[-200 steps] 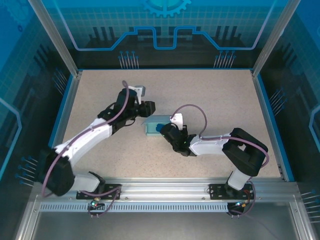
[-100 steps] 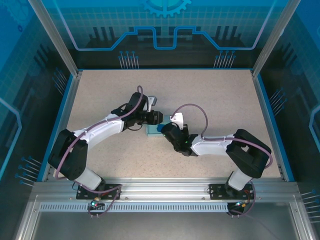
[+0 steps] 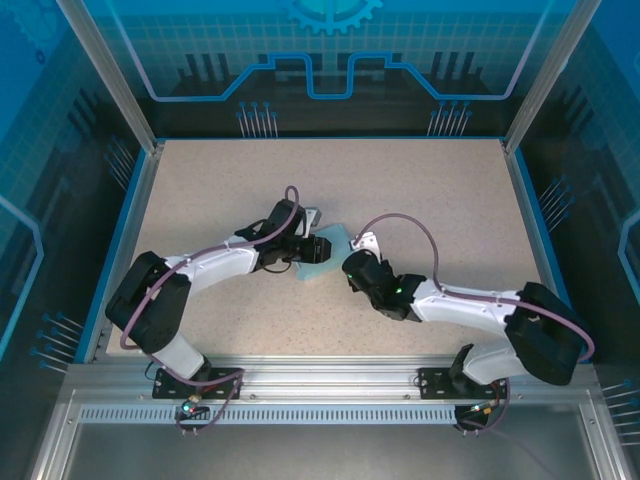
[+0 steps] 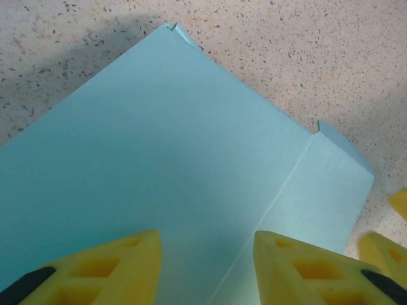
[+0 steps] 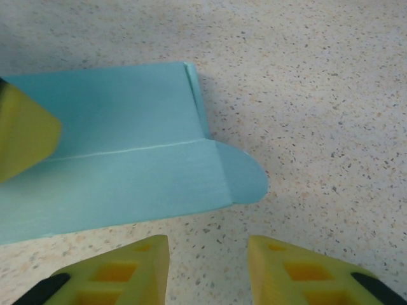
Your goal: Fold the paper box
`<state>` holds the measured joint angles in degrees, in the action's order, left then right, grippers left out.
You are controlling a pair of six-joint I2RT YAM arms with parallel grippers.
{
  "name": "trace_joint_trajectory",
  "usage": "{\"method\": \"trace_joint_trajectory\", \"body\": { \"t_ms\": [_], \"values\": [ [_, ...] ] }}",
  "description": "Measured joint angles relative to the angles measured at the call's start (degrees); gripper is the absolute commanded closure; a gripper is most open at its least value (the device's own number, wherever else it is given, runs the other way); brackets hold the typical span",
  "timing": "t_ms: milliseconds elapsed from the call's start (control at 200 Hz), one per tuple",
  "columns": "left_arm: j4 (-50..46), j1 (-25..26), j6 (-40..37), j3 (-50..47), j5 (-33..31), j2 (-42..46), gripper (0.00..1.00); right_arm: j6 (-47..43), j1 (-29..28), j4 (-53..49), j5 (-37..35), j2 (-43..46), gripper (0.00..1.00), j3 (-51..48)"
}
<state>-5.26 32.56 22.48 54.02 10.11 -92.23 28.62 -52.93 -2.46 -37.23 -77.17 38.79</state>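
Observation:
The paper box [image 3: 328, 252] lies flat on the speckled table, pale aqua with a crease line [image 4: 280, 190] and a rounded tab [image 5: 245, 178] at one end. My left gripper [image 3: 314, 247] hovers right over its top face, open, fingertips [image 4: 137, 254] apart with only the flat card beneath them. My right gripper [image 3: 352, 268] sits just off the box's near right edge, open [image 5: 208, 254], bare table between its fingers. One yellow finger of the left gripper [image 5: 22, 136] shows above the box in the right wrist view.
The speckled table [image 3: 450, 200] spreads wide to the back and right. Blue rims [image 3: 535, 240] and metal posts bound it. The two arms converge at the middle, their fingertips a short gap apart.
The right gripper opened, let go of the box and drew back a little to the right. The left arm swung right over the box, which now lies flatter and slightly turned.

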Motion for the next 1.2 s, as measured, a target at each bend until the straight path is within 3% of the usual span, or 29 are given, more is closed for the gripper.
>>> {"method": "trace_joint_trajectory", "body": {
  "t_ms": [185,300,455,740,1015,1201],
  "values": [
    [2.5,0.0,0.1,-1.5,-0.4,-0.5,0.56,-3.1,9.4,-2.5,13.6,1.7,0.53,2.1],
    [4.5,0.0,0.7,-2.9,-0.5,-1.0,0.56,-4.6,14.8,-3.2,21.4,-4.0,0.51,7.3],
    [6.2,0.0,1.6,-4.1,-0.9,-1.0,0.56,-6.3,17.9,-3.6,28.5,-13.5,0.51,14.3],
    [9.0,0.2,2.0,-6.0,-1.5,-1.9,0.56,-7.5,19.5,-3.9,32.8,-24.2,0.54,19.9],
    [10.3,0.2,2.9,-6.2,-1.9,-1.9,0.53,-8.4,19.9,-4.3,32.8,-25.0,0.53,21.3],
    [8.2,-0.3,2.7,-6.2,-3.7,0.7,0.47,-10.8,20.0,-10.0,31.7,-22.1,0.47,22.0]
  ]
}}
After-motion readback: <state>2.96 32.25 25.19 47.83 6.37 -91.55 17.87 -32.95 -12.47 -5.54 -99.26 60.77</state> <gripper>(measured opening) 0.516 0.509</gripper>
